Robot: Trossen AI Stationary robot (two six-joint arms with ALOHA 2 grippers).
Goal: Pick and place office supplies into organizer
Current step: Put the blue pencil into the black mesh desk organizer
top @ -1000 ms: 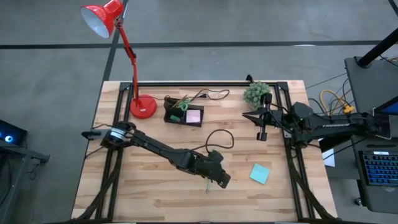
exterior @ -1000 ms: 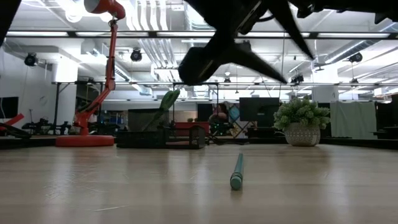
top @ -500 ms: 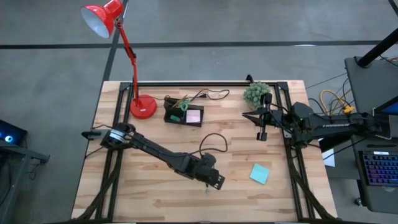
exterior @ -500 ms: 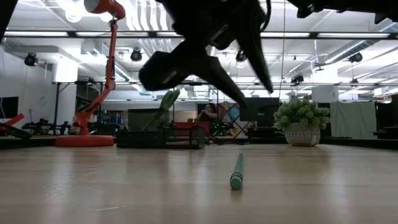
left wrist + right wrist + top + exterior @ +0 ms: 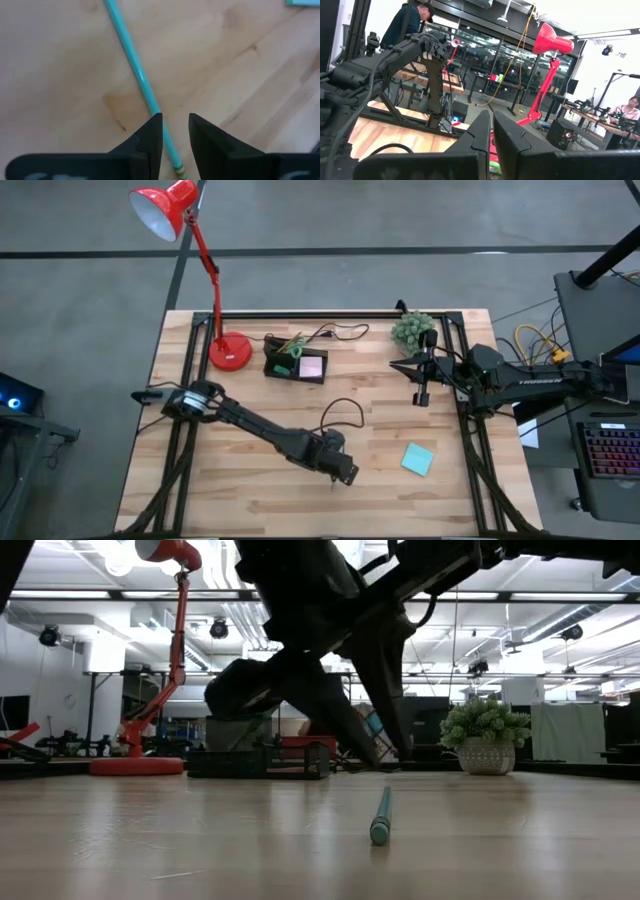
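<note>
A thin teal-green pencil (image 5: 135, 65) lies flat on the wooden table near its front edge (image 5: 381, 815). My left gripper (image 5: 175, 120) hangs low over the pencil's eraser end (image 5: 347, 475), open. Its fingers stand on either side of the pencil and lie across it. The black organizer (image 5: 296, 362) stands at the back beside the lamp. It holds a pink sticky pad (image 5: 312, 366) and green scissors (image 5: 290, 345). A teal sticky pad (image 5: 417, 459) lies flat at the front right. My right gripper (image 5: 398, 364) waits raised at the right, shut.
A red lamp's round base (image 5: 230, 352) stands left of the organizer. A black cable (image 5: 345, 405) loops across the middle of the table. A small potted plant (image 5: 412, 330) sits at the back right. Bare wood lies along the front left.
My left gripper has come down toward the pencil, shifted a little toward the table's left edge and tipped more steeply downward. Its fingers have narrowed from wide apart to a small gap around the pencil. The pencil has stayed where it was.
</note>
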